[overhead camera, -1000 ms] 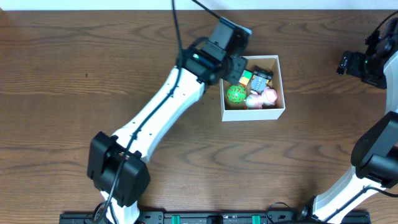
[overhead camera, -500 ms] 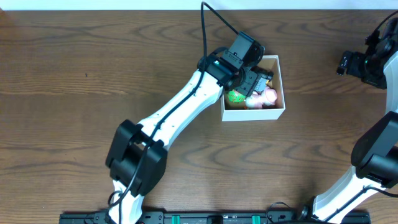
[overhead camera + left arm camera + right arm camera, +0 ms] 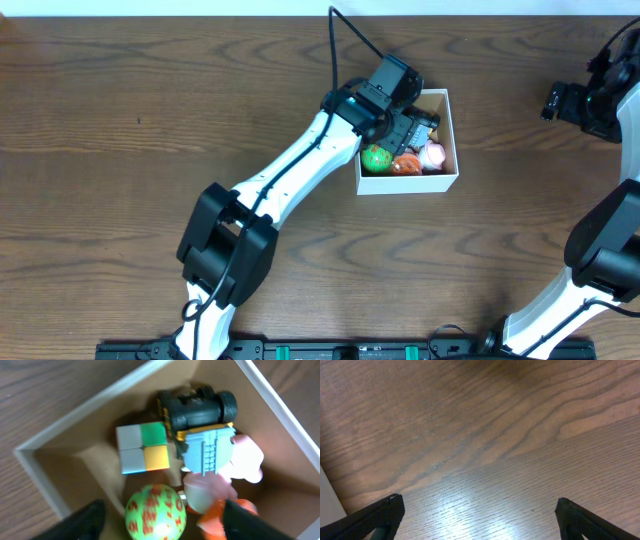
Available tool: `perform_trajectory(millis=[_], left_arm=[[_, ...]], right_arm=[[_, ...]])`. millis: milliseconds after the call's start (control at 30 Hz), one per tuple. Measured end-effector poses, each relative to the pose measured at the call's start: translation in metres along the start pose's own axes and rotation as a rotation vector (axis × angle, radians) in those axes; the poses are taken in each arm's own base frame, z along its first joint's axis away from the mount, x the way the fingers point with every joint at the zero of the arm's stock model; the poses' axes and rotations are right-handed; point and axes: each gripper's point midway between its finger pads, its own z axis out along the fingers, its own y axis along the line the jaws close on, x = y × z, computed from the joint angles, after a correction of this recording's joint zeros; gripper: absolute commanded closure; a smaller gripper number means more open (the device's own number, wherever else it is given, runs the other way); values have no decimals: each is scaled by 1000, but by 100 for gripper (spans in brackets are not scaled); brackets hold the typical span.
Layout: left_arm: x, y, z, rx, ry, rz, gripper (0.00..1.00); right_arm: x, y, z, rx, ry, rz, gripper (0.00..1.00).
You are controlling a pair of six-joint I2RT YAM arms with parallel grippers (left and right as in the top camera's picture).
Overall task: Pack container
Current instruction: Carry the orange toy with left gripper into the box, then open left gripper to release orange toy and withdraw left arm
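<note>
The container (image 3: 410,183), a white-walled box with a brown inside (image 3: 85,409), sits right of the table's middle. In it lie a coloured cube (image 3: 143,447), a black wheeled toy (image 3: 200,407), a pink toy (image 3: 245,457), a green ball with red marks (image 3: 156,512) and an orange toy (image 3: 212,520). My left gripper (image 3: 165,527) hangs open above the box. The ball lies below its fingers and the orange toy lies below the right finger (image 3: 250,522). My right gripper (image 3: 480,520) is open over bare wood at the far right (image 3: 565,103).
The left arm (image 3: 300,170) stretches diagonally from the front edge to the box and covers its left wall. Brown wooden table (image 3: 120,120) surrounds the box. The right arm's base stands at the front right (image 3: 600,270).
My left gripper moved further over the box, lowered toward it and opened. An orange toy now lies beside the green ball. The right arm has not moved.
</note>
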Motion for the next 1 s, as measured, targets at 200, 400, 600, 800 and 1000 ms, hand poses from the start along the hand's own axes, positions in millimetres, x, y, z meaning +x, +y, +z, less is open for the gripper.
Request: perform_trajectory(millis=[200, 400, 600, 800, 1000], left_arm=[[-17, 24, -41, -26, -63, -34, 16], [-15, 55, -73, -63, -64, -79, 2], [7, 86, -77, -121, 18, -140, 2], [41, 132, -102, -236, 119, -283, 2], [29, 141, -185, -296, -42, -320, 2]], right_arm=[[0, 0, 0, 0, 0, 0, 1], [0, 0, 0, 0, 0, 0, 1], [0, 0, 0, 0, 0, 0, 1], [0, 0, 0, 0, 0, 0, 1], [0, 0, 0, 0, 0, 0, 1]])
